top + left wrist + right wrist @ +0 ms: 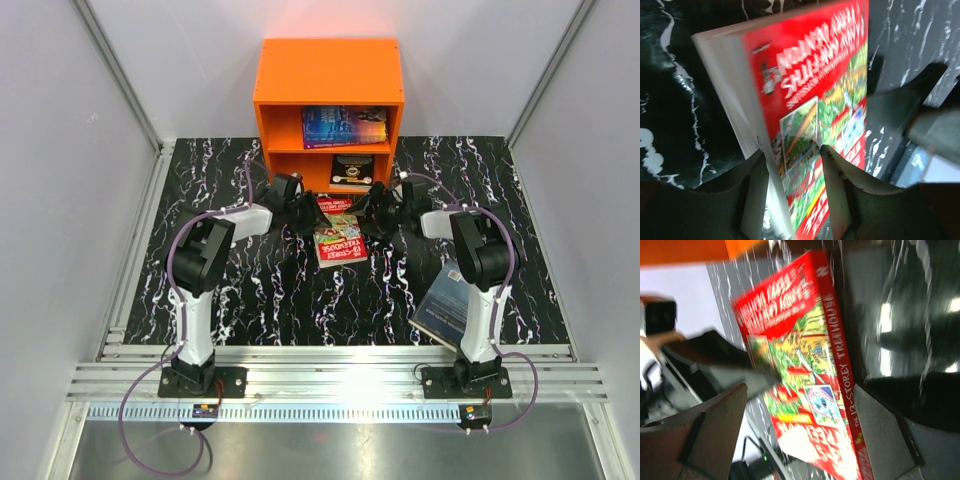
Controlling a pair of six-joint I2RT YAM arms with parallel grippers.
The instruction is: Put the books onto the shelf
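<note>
Blue book [343,127] and black book [352,168] are sitting in the shelf [330,70]; red-green book [338,240] is lying on the tabletop [250,300] (grey-blue book [447,300] too). Left fingers [752,190] are reaching around it, squeeze unclear; right fingers [720,415] are gaping.

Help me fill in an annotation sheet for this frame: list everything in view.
shelf: 1, bright orange, back centre of the table
blue book: 1, blue, upper compartment
black book: 1, black with gold, lower compartment
red-green book: 1, red and green, in front of the shelf, between both grippers
blue-grey book: 1, dark blue-grey, near right, partly behind the right arm
table: 1, black with white veins
left gripper: 1, dark, jaws either side of the red-green book
right gripper: 1, dark, open wide around the same book
</note>
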